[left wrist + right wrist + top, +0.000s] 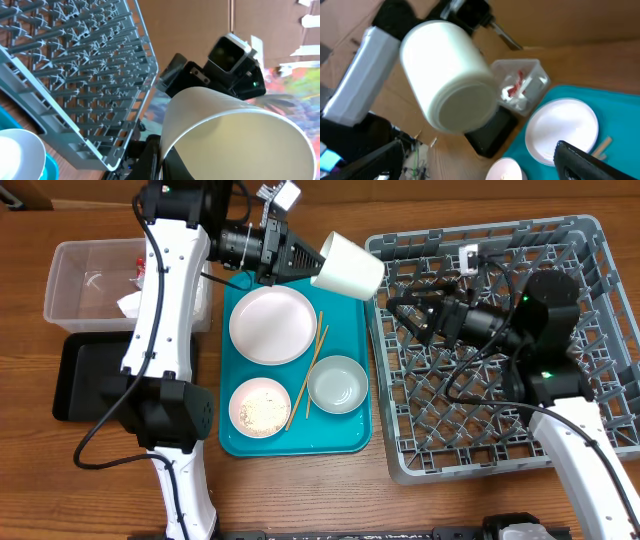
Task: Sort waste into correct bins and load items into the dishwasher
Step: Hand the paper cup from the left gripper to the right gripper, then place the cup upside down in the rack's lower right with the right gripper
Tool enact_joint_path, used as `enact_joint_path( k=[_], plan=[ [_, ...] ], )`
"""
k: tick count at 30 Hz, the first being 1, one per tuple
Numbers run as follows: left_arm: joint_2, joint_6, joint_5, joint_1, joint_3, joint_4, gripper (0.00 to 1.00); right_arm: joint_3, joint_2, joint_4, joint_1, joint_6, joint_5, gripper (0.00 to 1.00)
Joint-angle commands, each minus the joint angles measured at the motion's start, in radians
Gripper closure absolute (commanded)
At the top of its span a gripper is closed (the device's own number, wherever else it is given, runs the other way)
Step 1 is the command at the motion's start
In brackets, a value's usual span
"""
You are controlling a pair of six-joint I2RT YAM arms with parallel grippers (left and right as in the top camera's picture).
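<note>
My left gripper [303,256] is shut on the rim of the white cup [348,266] and holds it sideways in the air at the left edge of the grey dish rack [560,450]. The cup fills the lower right of the left wrist view [235,135] and shows in the right wrist view [447,75]. My right gripper [405,312] is open over the rack, just right of the cup. The larger plate [272,325], the smaller plate with rice [260,408], the bowl [337,384] and chopsticks [309,375] lie on the teal tray [345,438]. The clear tub [85,280] holds napkin and wrappers.
The black tray [80,380] lies on the table at the left, below the clear tub. The left arm's white links [160,300] cross above both bins. Cables run over the rack near the right arm [540,330].
</note>
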Motion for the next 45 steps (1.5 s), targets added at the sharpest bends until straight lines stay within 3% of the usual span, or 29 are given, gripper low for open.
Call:
enact_joint_path(
  k=[1,17,25,34,35,36,38,42,45],
  plan=[
    [0.001,0.079,0.086,-0.007,-0.055,-0.003,0.96,0.022,0.006,0.062,0.021,-0.013,-0.026,0.02],
    [0.001,0.076,0.116,-0.087,-0.076,-0.003,0.96,0.022,0.127,0.309,0.063,0.111,-0.036,0.01],
    [0.002,0.076,0.112,-0.096,-0.077,-0.003,0.96,0.022,0.131,0.388,0.063,0.145,-0.06,0.13],
    [0.002,0.077,0.105,-0.097,-0.077,-0.003,0.96,0.022,0.131,0.402,0.063,0.148,-0.063,0.37],
    [0.002,0.077,0.103,-0.097,-0.077,-0.003,0.89,0.022,0.131,0.403,0.063,0.148,-0.062,0.38],
    [0.002,0.077,0.101,-0.097,-0.077,-0.003,0.74,0.022,0.131,0.403,0.063,0.148,-0.062,0.41],
    [0.002,0.077,0.101,-0.096,-0.077,0.002,0.56,0.022,0.131,0.402,0.055,0.152,-0.062,0.43],
    [0.002,0.077,0.086,-0.058,-0.076,0.044,0.38,0.022,0.13,0.374,0.006,0.177,-0.083,0.45],
    [0.002,0.076,0.003,0.008,-0.074,0.088,0.3,0.022,0.115,0.227,-0.02,0.148,-0.077,0.45]
  ],
)
